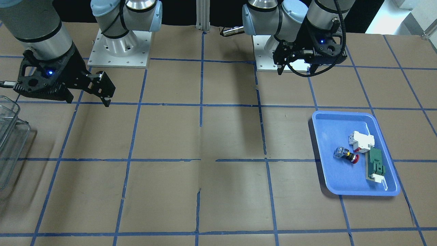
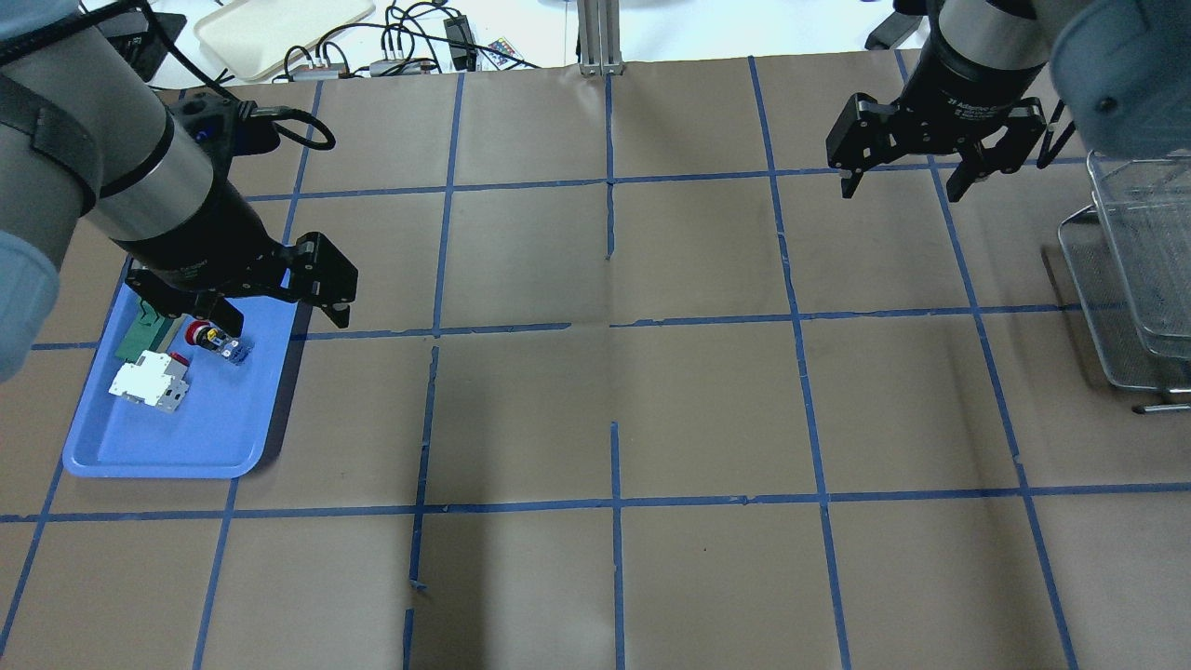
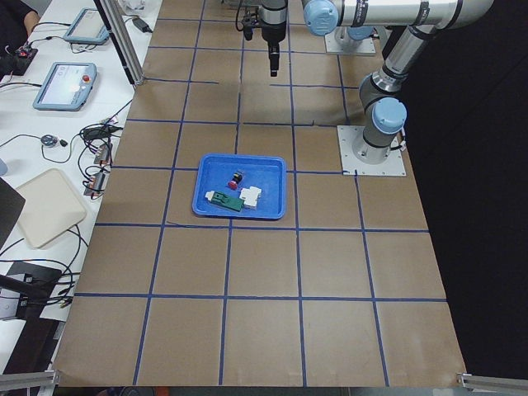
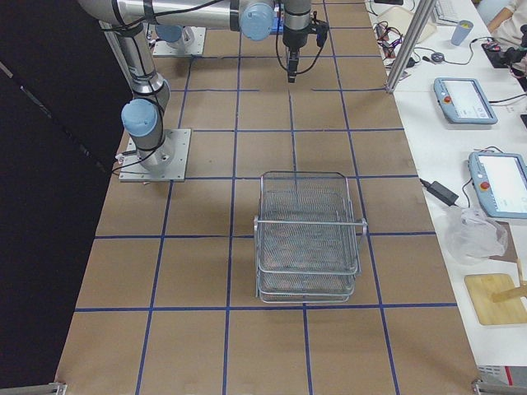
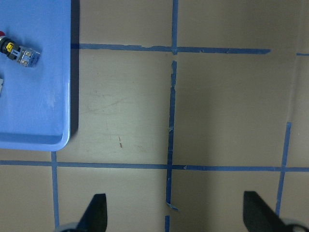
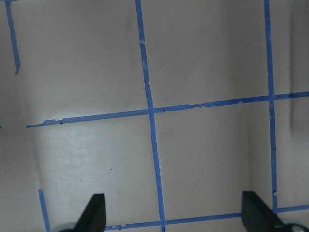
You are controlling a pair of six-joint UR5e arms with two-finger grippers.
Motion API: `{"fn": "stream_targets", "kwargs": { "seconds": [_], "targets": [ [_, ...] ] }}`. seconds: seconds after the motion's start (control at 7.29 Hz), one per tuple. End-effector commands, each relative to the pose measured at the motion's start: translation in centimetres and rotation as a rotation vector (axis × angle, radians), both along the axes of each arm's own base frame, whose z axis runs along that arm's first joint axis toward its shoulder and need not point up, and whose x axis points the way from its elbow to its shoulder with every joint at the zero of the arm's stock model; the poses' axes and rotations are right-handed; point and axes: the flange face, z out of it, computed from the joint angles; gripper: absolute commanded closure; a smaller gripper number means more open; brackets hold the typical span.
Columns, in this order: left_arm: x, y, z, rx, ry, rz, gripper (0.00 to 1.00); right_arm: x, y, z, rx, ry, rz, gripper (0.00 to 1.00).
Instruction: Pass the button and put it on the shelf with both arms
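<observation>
Blue plastic tray [image 2: 177,442] sat on the counter [image 2: 707,400] at the overhead view's 9 o'clock. It held one white-and-red breaker block [image 2: 149,383] nearest the robot, one button [image 2: 216,340] just beyond it, and one green part [image 1: 375,165] farthest, at the tray's 11 o'clock. The button lay on its side inside the tray.

Left fingers [image 5: 98,212] were spread wide and held nothing, hanging over bare counter just off the tray's 3 o'clock rim. In the left wrist view the button lay at their 10 o'clock, well apart from both tips.

Right fingers [image 6: 95,212] were likewise wide apart and empty, over taped counter at the overhead view's 2 o'clock. One tiered shelf [image 2: 1135,270] stood at their 4 o'clock.

Two arms showed: the left arm [image 2: 140,177] and the right arm [image 2: 977,56]. White print on the right arm's black collar was too small to read surely.
</observation>
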Motion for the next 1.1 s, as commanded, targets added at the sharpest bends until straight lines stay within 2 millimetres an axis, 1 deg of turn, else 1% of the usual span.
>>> {"fn": "stream_targets", "kwargs": {
  "seconds": [0.0, 0.14, 0.27, 0.55, 0.96],
  "targets": [
    [0.01, -0.04, -0.04, 0.001, 0.003, 0.001, 0.0, 0.01, -0.02, 0.01, -0.002, -0.001, 0.003, 0.0],
    [0.02, -0.02, -0.12, 0.002, 0.001, -0.001, 0.0, -0.41, -0.35, -0.3, 0.004, 0.0, 0.003, 0.0],
    [0.05, -0.03, -0.18, 0.002, 0.004, 0.001, 0.0, -0.35, -0.34, -0.37, 0.004, 0.002, 0.003, 0.0],
    [0.27, -0.15, -0.06, -0.004, 0.003, -0.001, 0.0, -0.39, -0.21, -0.06, -0.001, 0.007, 0.008, 0.0],
    [0.67, -0.33, -0.79, 0.009, -0.004, 0.013, 0.0, -0.34, -0.2, -0.13, 0.0, 0.002, 0.008, 0.0]
  ]
}}
